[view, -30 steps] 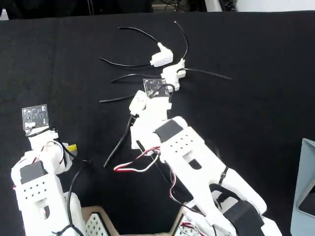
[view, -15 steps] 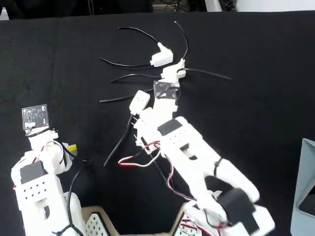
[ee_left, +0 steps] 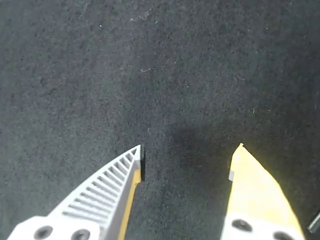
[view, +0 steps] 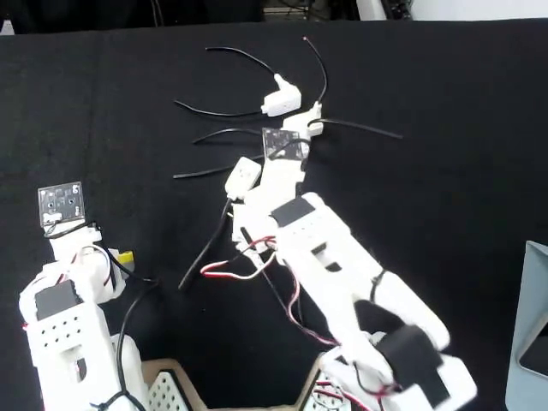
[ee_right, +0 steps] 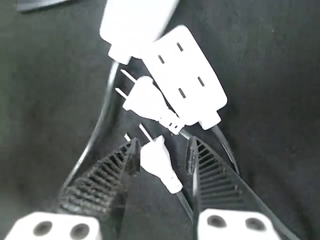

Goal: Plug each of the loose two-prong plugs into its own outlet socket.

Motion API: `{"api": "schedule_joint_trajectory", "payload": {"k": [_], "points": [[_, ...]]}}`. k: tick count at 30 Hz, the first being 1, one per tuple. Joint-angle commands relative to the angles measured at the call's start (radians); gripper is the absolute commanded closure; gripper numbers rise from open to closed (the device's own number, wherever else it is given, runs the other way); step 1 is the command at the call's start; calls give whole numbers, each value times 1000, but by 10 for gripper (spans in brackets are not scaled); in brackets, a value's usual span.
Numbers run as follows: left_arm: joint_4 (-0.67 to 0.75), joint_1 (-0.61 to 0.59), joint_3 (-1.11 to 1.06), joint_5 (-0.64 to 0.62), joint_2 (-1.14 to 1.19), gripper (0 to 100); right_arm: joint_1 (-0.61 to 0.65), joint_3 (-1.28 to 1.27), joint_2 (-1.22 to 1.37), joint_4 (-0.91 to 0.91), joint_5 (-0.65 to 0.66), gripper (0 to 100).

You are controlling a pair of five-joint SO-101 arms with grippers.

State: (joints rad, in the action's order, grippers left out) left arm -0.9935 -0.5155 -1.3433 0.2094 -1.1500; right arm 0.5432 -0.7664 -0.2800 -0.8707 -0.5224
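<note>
- Plugs and sockets lie in a loose cluster at the upper middle of the high view, white against the black cloth [view: 445, 128] that covers the table, with thin black cords [view: 231, 53] straggling out to both sides.
- Right arm [view: 342, 274] slants up from the lower right of the high view into that cluster.
- Its right gripper [ee_right: 163, 142] is partly open, one dark ribbed finger on each side of a small two-prong plug [ee_right: 159, 161]. The plug lies on the cloth with its prongs pointing away from the wrist. I cannot tell whether either finger touches it.
- Just beyond it lies a second two-prong plug [ee_right: 144, 100], also loose on the cloth, touching or nearly touching the outlet block [ee_right: 189, 80].
- The outlet block faces up and shows four bare slots in pairs. A rounded white body [ee_right: 132, 20] sits against its far end.
- Left arm [view: 64, 291] stands at the lower left of the high view, well apart from the cluster.
- Its left gripper [ee_left: 189, 152] hangs over bare cloth, the white finger and the yellow finger held well apart.
- At the right edge of the high view is a grey-blue bin [view: 535, 282] with something dark in it; what it is I can't make out.
</note>
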Motion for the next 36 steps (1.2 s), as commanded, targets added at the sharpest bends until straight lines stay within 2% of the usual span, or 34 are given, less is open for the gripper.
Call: {"api": "schedule_joint_trajectory", "payload": {"k": [1, 5, 9, 17, 28, 36], "points": [[17, -8, 5, -6, -12, 716, 21, 48, -116, -86, 77, 843], [17, -8, 5, -6, -12, 716, 86, 39, -189, -169, 138, 843], [17, -8, 5, -6, -12, 716, 95, -5, -165, -106, 130, 843], [17, -8, 5, -6, -12, 716, 91, -64, 38, 68, -32, 842], [17, -8, 5, -6, -12, 716, -146, -64, 136, 183, -49, 842], [17, -8, 4, -6, -12, 716, -160, -70, 53, 180, -51, 843]]}}
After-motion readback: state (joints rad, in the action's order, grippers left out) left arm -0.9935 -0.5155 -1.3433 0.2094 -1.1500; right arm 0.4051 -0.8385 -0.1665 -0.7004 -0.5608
